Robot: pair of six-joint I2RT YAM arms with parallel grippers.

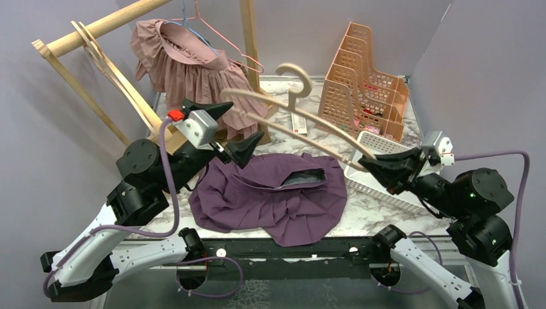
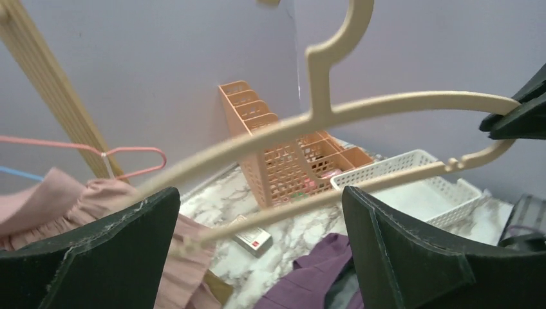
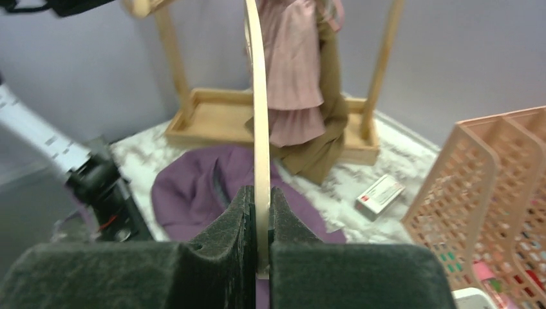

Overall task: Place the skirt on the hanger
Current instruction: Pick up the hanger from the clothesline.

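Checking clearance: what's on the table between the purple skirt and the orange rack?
A small red-and-white box, seen in the top view; the hanger, held by the right gripper, hangs over it.

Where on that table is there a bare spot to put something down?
Bare marble lies front right, between the purple skirt and the white basket, and in a strip behind the skirt beside the small box, under the hanger. The back is crowded: wooden rack left, orange organizer right.

Orange file rack (image 1: pixel 360 84), white basket (image 1: pixel 380 193), pink dress (image 1: pixel 193 71), small box (image 1: pixel 300 122)
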